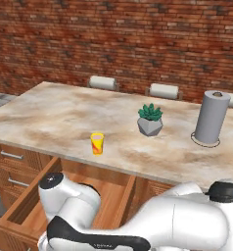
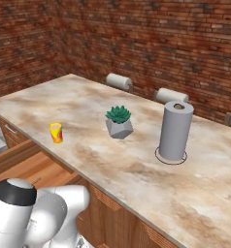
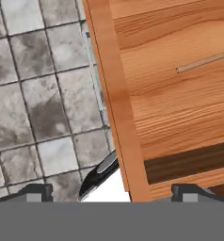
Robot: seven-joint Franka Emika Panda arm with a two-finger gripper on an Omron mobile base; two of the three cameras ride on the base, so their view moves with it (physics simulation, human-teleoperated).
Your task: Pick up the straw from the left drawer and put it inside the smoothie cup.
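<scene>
While the arm folds low over the open drawer (image 1: 25,201) in the left base view, the cup (image 1: 97,143) stands on the counter (image 1: 64,112) near its front edge, above the drawer's far side. A potted plant (image 1: 150,119) sits to the cup's right and a little farther back, and a paper-towel roll (image 1: 212,117) stands farther right again, both well apart from the cup. Narrower drawers (image 1: 11,169) lie to the left of the open one.

From the right base view, the cup (image 2: 56,132) stands at the counter's near left edge, with the plant (image 2: 119,121) and the roll (image 2: 175,131) to its right. Nothing crowds the cup's top, so I judge the drop-in to be unobstructed.

Looking down along the hand, the straw (image 3: 205,62) lies flat on the drawer floor (image 3: 180,108), toward the upper right of this view, well apart from the gripper (image 3: 111,193). Its long axis runs nearly across the view, rising slightly to the right. The drawer's front wall (image 3: 115,103) lies below and between the fingers, with tiled floor (image 3: 38,94) beyond it. The fingers stand fully spread and hold nothing. By my reading, the hand must shift over the wall toward the straw before descending.
</scene>
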